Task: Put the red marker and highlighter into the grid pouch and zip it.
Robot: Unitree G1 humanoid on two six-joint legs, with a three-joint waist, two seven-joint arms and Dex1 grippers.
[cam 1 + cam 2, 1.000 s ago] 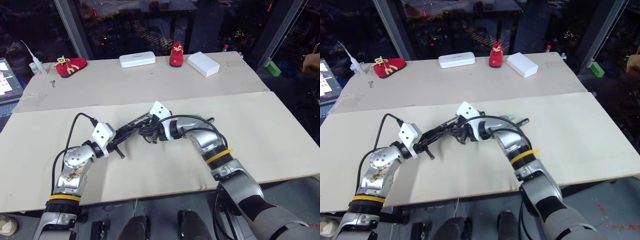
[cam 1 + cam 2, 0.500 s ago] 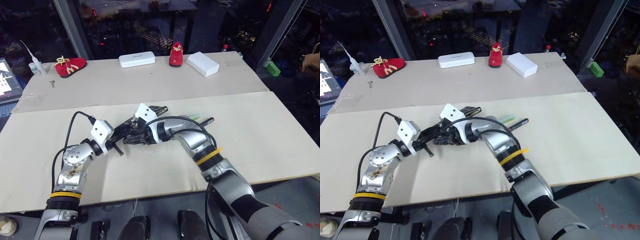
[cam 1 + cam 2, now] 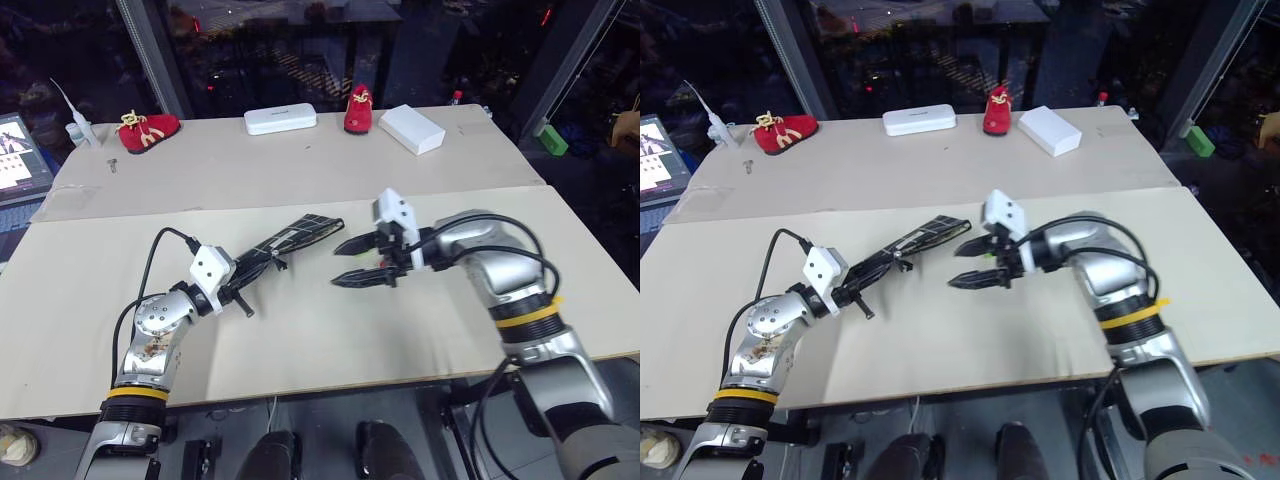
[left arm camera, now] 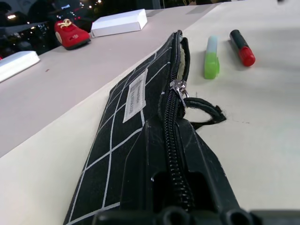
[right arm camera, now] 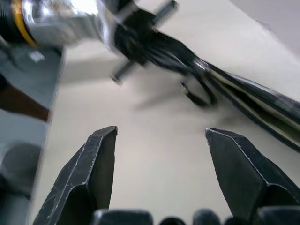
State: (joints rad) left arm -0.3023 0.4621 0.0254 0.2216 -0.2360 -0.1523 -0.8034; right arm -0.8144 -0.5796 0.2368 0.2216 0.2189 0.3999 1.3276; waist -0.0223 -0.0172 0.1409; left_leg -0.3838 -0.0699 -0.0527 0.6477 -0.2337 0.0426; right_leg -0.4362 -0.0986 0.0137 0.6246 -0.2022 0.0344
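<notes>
Black fabric with white grid lines is what your left gripper has pinched: the grid pouch is clamped at its near end between the pressed-together fingers and sticks out from them toward the middle of the pale table, its far end lifted just above the surface. In the left wrist view you can see the zipper running along the pouch's upper edge, closed near the fingers with the pull tab partway along, and the mouth gaping at the far end. A white label sits on the pouch's side, and the black loop strap hangs beside the zipper pull, in the air above the table.

Your right gripper hovers over the table just to the right of the pouch's far end, apart from it, pointing left toward it. Its 2 jaws are spread wide with nothing between them.

The left wrist view shows you the highlighter and the red marker lying side by side on the table beyond the pouch's open end, near each other but not touching, both outside the pouch.

On the far board you have 2 red shoes, a long white case between them and a white box to the right.
</notes>
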